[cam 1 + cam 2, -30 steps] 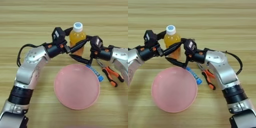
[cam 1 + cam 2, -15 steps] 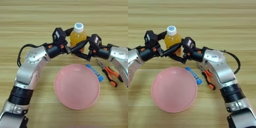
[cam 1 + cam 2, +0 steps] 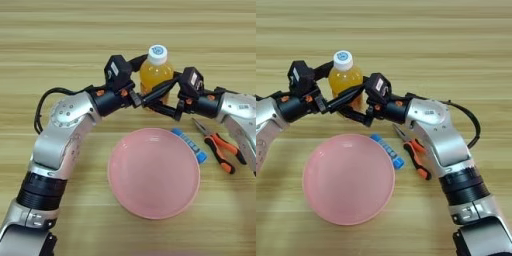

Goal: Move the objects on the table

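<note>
Just beyond the pink plate [image 3: 154,172], the orange juice bottle [image 3: 155,74] is held upright above the tabletop [image 3: 60,45], with both grippers converged on it. The left gripper [image 3: 150,80] has its fingers spread around the bottle, seemingly mid-grasp. The right gripper [image 3: 162,100] has its fingers closed around the lower part of the bottle. Next, probably, one keeps hold while the other clears away. The blue glue stick [image 3: 190,146] lies at the plate's right rim, the pliers [image 3: 220,147] further right; the crossing fingers crowd each other.
</note>
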Robot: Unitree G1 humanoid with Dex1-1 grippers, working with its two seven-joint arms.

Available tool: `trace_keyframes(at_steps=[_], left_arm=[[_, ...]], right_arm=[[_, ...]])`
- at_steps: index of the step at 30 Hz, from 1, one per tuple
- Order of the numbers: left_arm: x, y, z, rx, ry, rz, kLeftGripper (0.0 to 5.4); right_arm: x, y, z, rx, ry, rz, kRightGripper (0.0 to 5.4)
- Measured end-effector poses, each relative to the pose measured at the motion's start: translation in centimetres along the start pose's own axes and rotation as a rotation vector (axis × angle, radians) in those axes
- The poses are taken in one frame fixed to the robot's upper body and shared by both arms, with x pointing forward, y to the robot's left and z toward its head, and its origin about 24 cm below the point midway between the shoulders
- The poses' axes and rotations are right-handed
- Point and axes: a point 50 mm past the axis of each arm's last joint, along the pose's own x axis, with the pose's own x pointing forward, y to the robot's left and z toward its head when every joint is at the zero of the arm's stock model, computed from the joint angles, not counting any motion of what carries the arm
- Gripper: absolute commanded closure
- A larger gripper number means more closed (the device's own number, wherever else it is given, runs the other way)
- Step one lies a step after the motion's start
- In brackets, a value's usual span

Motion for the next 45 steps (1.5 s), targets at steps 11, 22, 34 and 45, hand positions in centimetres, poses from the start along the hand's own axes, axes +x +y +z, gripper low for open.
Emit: trace_keyframes(at_steps=[11, 22, 34, 45], left_arm=[[-0.4, -0.2, 0.2, 0.044, -0.058, -0.009, 0.46], [-1.0, -1.0, 2.2, 0.040, -0.209, -0.046, 0.00], [-2.2, -0.1, 2.7, 0.031, -0.269, 0.042, 0.00], [-4.1, 3.3, -1.8, 0.024, -0.164, 0.373, 0.00]], right_arm=[[-0.1, -0.2, 0.0, 0.012, -0.012, -0.007, 1.91], [-0.8, -0.9, -0.2, 0.044, -0.032, -0.058, 1.91], [-2.2, -2.6, -1.5, 0.066, -0.017, -0.224, 1.91], [-3.6, -4.1, -5.1, 0.074, 0.078, -0.541, 1.93]])
